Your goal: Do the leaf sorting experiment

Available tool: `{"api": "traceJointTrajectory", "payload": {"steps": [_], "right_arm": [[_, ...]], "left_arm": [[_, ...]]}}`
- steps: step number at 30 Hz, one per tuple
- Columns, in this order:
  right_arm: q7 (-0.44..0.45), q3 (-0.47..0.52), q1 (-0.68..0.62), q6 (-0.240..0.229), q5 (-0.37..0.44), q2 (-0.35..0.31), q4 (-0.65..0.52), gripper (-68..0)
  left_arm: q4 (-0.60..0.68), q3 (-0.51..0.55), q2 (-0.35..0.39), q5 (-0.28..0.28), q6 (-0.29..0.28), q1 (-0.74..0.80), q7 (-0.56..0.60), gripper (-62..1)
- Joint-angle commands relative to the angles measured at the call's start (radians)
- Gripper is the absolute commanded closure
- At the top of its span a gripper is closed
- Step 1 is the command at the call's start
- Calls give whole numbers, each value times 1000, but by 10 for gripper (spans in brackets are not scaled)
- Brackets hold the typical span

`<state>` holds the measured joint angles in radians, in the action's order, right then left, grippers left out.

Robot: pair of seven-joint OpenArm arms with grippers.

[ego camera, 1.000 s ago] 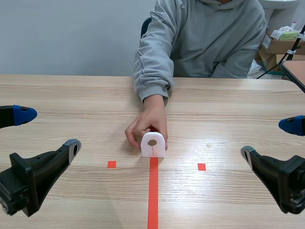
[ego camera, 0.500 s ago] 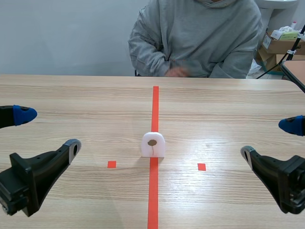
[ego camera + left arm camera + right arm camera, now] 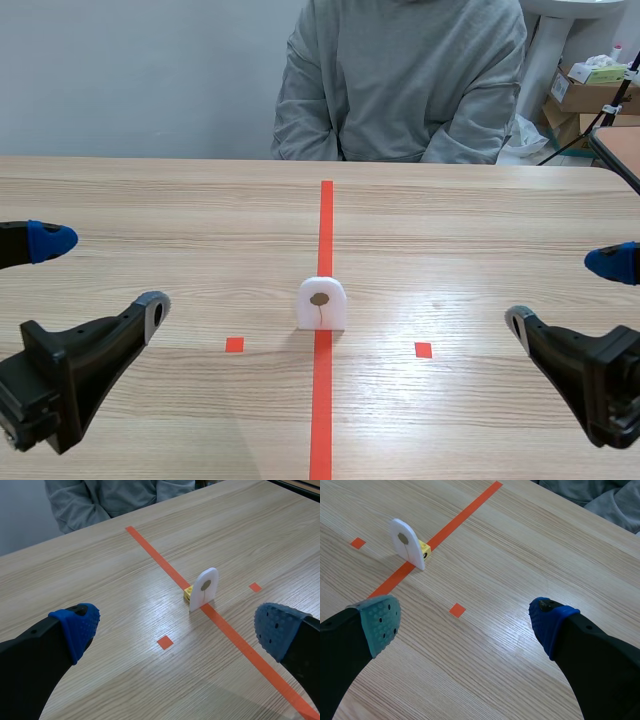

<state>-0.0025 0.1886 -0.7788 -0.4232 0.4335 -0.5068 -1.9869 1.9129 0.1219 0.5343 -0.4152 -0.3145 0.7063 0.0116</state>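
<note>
**Two grippers wide open, one small target on the line**

I start from the pale wooden table (image 3: 150, 220). A long orange-red tape line (image 3: 322, 400) runs down its middle, away from the rig. A person in a grey hooded sweatshirt (image 3: 400, 80) sits at the far end of that line, with no hands on the table.

The left gripper (image 3: 100, 272) hangs well to the left of the line and the right gripper (image 3: 562, 292) well to the right. Each has its fingers spread, with nothing between them.

The white round-topped plaque (image 3: 321, 303) stands upright on the line. A small yellow block (image 3: 188, 594) touches its far face, also on the line, and seems to prop it. A brown oval leaf (image 3: 320, 298) with a thin stem sits on the near face.

My worries from here:
- The plaque looks thin and tall, so a finger coming in from either side of the line could topple it or skid it away.
- The leaf is small, so a pinch might catch the plaque instead.
- I cannot judge which side of the line the leaf belongs on, so the wrong arm could take it.
</note>
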Motion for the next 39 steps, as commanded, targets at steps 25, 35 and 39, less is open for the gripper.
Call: {"api": "traceJointTrajectory", "payload": {"steps": [25,35,39], "right_arm": [[-21,10,48,4,8,0,-2,-523],[-208,7,196,4,8,0,7,-523],[-317,-19,289,3,8,-17,34,-523]], "left_arm": [[11,3,-7,-7,-2,5,14,-623],[11,3,-8,-7,-2,5,14,-623],[11,3,-8,-7,-2,5,14,-623]]}}
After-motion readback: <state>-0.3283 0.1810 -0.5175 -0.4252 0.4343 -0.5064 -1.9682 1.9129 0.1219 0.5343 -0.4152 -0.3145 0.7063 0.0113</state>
